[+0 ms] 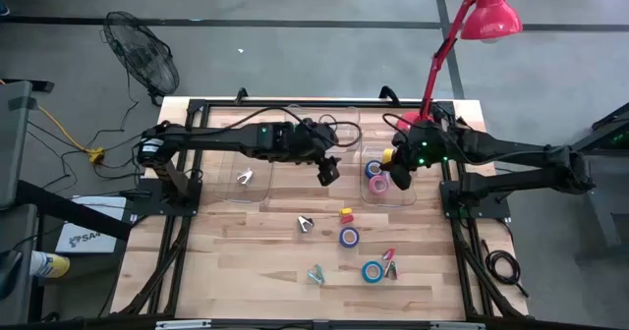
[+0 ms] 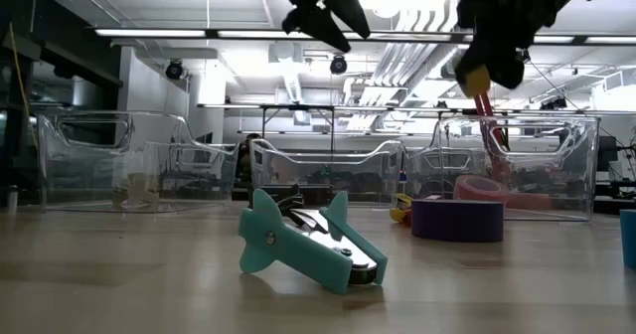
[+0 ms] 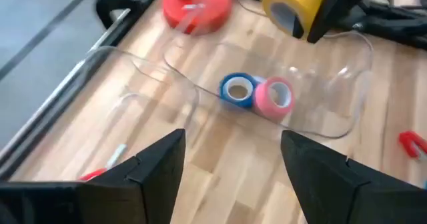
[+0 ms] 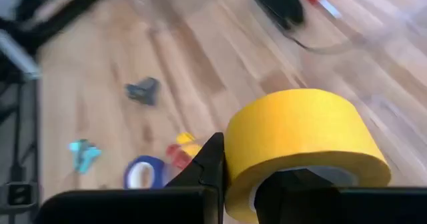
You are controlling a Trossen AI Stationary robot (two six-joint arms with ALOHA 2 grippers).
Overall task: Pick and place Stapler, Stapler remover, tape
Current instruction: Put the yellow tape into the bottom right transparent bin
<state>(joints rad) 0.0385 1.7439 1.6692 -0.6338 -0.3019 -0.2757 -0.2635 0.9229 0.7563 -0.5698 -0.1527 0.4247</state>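
- Tape first: yellow roll (image 4: 303,144) is clamped in the right claw (image 1: 401,180), hanging over the right-hand clear bin (image 1: 411,198).
- Left claw (image 3: 230,171), jaws apart and empty, hovers mid-table.
- Blue roll (image 3: 237,91) and pink roll (image 3: 275,97) already lie in that bin.
- Two more blue rolls (image 1: 349,237) wait on the table; I can't spot the stapler.

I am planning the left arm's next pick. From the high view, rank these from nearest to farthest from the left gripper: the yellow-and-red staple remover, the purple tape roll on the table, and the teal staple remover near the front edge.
Measured from the left gripper:
1. Yellow-and-red staple remover, mid-table.
2. Purple tape roll, just past it toward the front.
3. Teal staple remover, near the front edge.
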